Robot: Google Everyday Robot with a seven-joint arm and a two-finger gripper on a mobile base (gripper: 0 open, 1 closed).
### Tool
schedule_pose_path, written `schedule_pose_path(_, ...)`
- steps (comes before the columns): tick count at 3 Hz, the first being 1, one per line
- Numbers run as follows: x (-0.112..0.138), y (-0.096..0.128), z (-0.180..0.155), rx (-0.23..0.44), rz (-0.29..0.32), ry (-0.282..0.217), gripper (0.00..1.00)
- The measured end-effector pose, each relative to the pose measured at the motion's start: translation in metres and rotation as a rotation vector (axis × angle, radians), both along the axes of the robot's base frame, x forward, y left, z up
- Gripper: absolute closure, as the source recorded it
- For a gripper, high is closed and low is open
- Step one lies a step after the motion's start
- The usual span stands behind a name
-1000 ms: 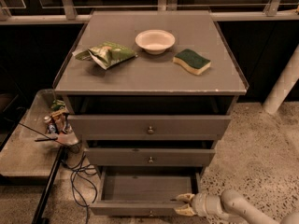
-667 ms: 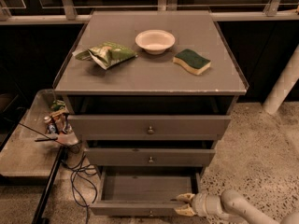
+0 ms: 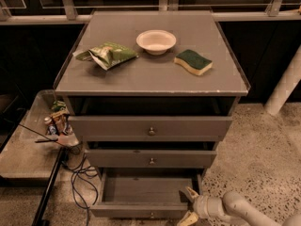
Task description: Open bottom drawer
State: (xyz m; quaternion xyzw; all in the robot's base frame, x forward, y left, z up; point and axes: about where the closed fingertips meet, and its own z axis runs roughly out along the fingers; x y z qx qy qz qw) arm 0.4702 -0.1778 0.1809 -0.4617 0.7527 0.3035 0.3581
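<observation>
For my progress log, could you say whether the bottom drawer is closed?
No, the bottom drawer is pulled out, inside showing, with the end effector at its right front corner.

One camera looks down from high, fairly near, facing the cabinet (image 3: 150, 79) front — gripper (image 3: 188, 205), fingers apart, at lower right.

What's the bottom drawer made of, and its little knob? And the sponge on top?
The bottom drawer looks like painted wood or board: flat matte grey, no shine. Its knob looks like metal, with a small glint. The sponge seems to be foam, yellow under a rough green pad. The gripper sits at the drawer's right front corner, jaws open.
</observation>
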Motion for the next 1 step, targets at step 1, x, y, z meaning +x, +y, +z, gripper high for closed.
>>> schedule_pose_path(1, 0.0000, 0.0000, 0.0000, 0.000, 0.000, 0.000, 0.00)
